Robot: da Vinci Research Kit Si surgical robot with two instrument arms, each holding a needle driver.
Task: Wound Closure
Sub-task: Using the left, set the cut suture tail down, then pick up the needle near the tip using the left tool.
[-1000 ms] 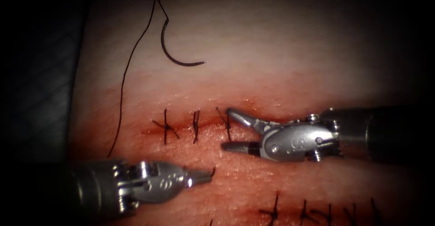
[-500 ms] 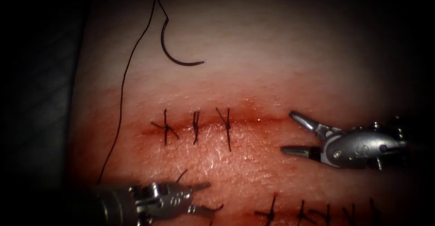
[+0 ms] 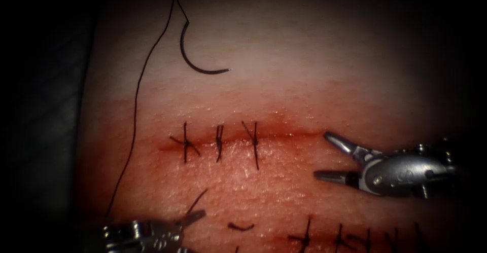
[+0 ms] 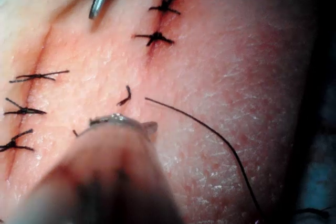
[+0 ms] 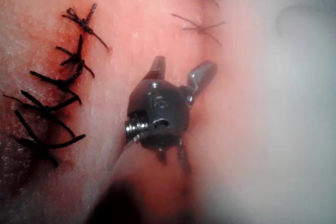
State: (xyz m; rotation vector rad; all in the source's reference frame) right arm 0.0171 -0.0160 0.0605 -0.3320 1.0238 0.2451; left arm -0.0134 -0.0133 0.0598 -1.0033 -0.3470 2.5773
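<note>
Pork-belly tissue (image 3: pixel 314 85) lies stitched along the cut (image 3: pixel 284 135), the needle (image 3: pixel 195 60) resting free on its surface, well beyond both tools, curve opening toward the right, thread (image 3: pixel 136 106) trailing toward the left tool (image 3: pixel 190 218). That tool sits nearer the thread's run, a short thread end (image 3: pixel 198 201) lying loose beside its jaws. The right tool (image 3: pixel 332 156), jaws wide and empty, hovers by the cut's right end

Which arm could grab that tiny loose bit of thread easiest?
Probably left. The left tool sits right beside the cut end of thread, below the cut. The right tool, jaws open and empty, is farther off at the cut's right end. The needle lies free on the tissue, upper left.
</note>
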